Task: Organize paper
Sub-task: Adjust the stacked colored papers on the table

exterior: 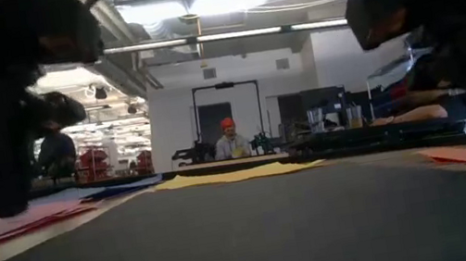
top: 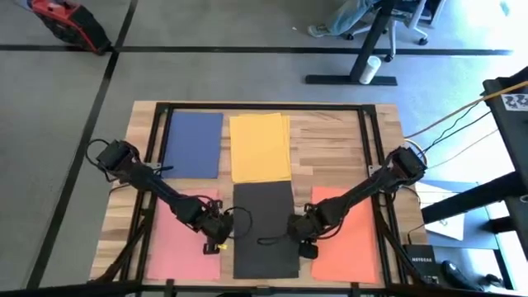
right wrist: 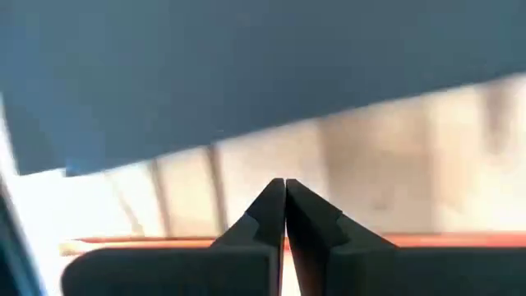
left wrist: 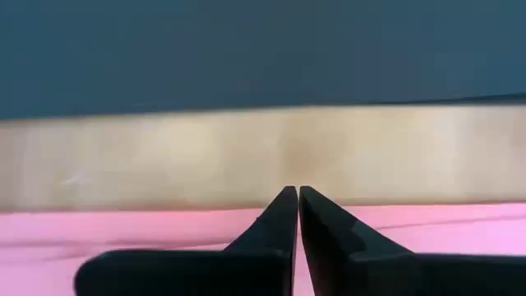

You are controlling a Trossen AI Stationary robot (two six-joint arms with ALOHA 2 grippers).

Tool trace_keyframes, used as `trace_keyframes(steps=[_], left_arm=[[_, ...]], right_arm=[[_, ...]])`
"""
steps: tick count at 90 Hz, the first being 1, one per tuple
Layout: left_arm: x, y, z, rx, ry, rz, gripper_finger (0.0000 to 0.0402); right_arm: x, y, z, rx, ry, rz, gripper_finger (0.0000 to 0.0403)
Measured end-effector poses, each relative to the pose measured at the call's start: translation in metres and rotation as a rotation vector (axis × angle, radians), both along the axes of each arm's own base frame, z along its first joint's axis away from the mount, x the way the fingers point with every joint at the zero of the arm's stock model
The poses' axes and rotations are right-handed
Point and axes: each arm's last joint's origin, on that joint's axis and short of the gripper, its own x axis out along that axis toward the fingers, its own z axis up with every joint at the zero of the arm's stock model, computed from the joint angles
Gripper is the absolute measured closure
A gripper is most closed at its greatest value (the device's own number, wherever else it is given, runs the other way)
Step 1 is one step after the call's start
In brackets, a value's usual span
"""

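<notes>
We see five paper sheets spread flat on the wooden tabletop (top: 338,132): blue sheet (top: 193,145) far left, yellow sheet (top: 260,147) beside it, dark grey sheet (top: 264,229) centre near edge, pink sheet (top: 183,238) to its left, orange sheet (top: 346,233) to its right.

Left end effector (top: 221,234) sits low at the pink sheet's inner edge, just beside the dark grey sheet; its fingers (left wrist: 279,220) are pressed together w/ nothing between them, tips over the pink edge, a bare wood strip betw. them and the grey sheet.

Right end effector (top: 299,235) sits at the grey sheet's right edge (orange sheet just beside it); its fingers (right wrist: 271,212) are likewise pressed together, tips above the orange edge.

In the low view a person (exterior: 230,140) sits far behind the tabletop.
</notes>
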Motion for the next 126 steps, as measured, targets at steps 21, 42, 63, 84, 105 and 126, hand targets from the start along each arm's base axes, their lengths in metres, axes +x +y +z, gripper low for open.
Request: trace_keyframes(steps=[21, 42, 63, 84, 105, 126], left_arm=[[0.01, 0.036, -0.008, 0.106, -0.007, 0.162, 0.04], [0.013, 0.065, -0.019, 0.108, -0.002, 0.224, 0.04], [0.019, 0.088, -0.02, 0.203, -0.031, 0.269, 0.04], [0.025, 0.108, -0.02, 0.235, -0.042, 0.304, 0.04], [0.028, 0.105, -0.02, 0.229, -0.09, 0.292, 0.04], [0.025, 0.088, -0.02, 0.207, -0.103, 0.291, 0.04]], right_arm=[[0.005, -0.03, -0.006, -0.116, 0.001, -0.063, 0.0403], [0.014, -0.067, -0.011, -0.231, -0.018, -0.132, 0.0403], [0.023, -0.108, -0.012, -0.3, -0.02, -0.213, 0.0403], [0.033, -0.134, -0.012, -0.274, -0.07, -0.232, 0.0403], [0.04, -0.131, -0.013, -0.207, -0.123, -0.204, 0.0403], [0.036, -0.123, -0.014, -0.207, -0.083, -0.178, 0.0403]])
